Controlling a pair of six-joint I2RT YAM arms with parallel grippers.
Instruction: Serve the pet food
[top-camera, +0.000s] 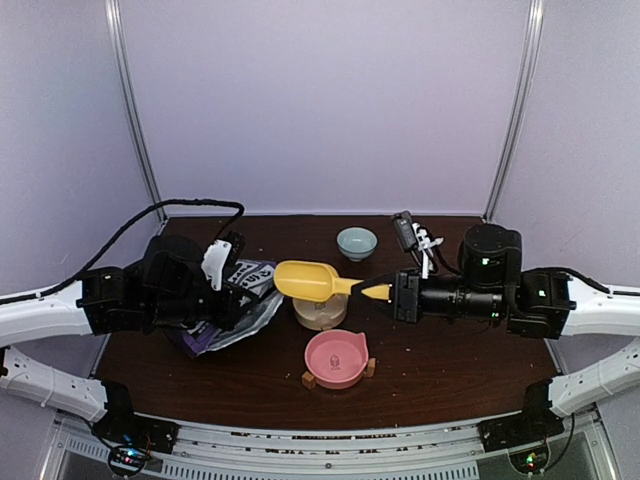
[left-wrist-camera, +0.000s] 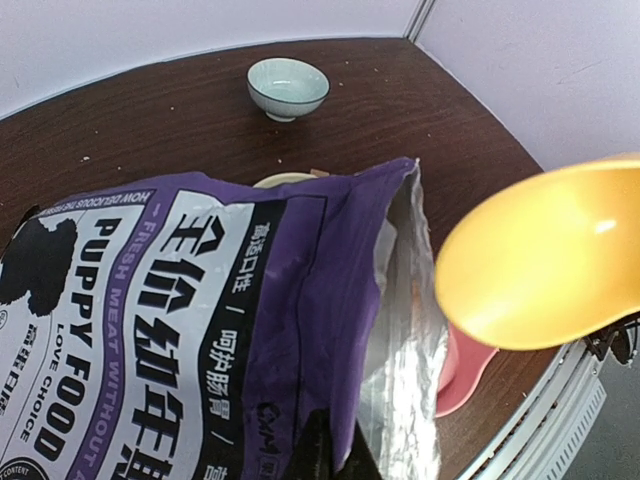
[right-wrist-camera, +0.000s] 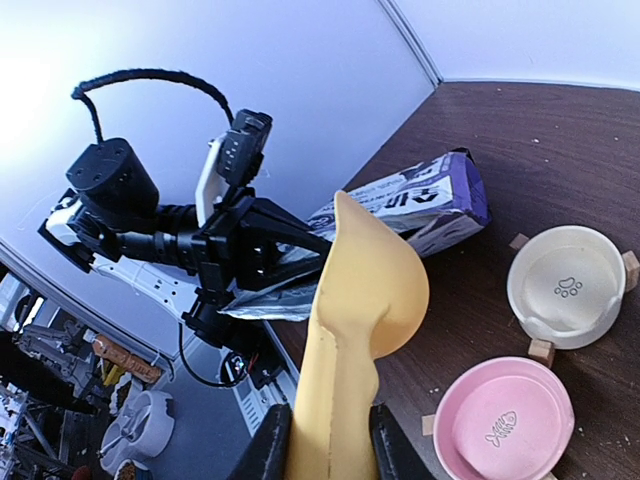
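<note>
Right gripper (right-wrist-camera: 330, 452): jaws part-closed, clamped on the flat handle of the yellow scoop (right-wrist-camera: 370, 290). The scoop's cup projects straight ahead of the jaws. No pellets show on it from overhead.

Pet food: none in view. Judged to be inside the purple bag (left-wrist-camera: 200, 330), which lies beyond the scoop's tip. Only foil lining shows at the open mouth.

Handling (judgement): loose dry pellets, light and hard, so they roll freely and are nothing to pinch. Take them with the scoop only, and carry it level or they spill.

Below the right jaws and off to one side: pink bowl (right-wrist-camera: 500, 420) close in, cream bowl (right-wrist-camera: 565, 285) just past it. Both are bare inside.

Left gripper (right-wrist-camera: 300, 245): jaws fully closed, pinching the bag's edge, with the mouth turned toward the scoop. The bag is soft and crinkly, and a sagging lip could shut the mouth; this is the main obstruction. The scoop rim sits just beside the mouth, not inside it.

Farthest: small pale-green bowl (left-wrist-camera: 288, 87), well apart beyond the bag and out of the way.
</note>
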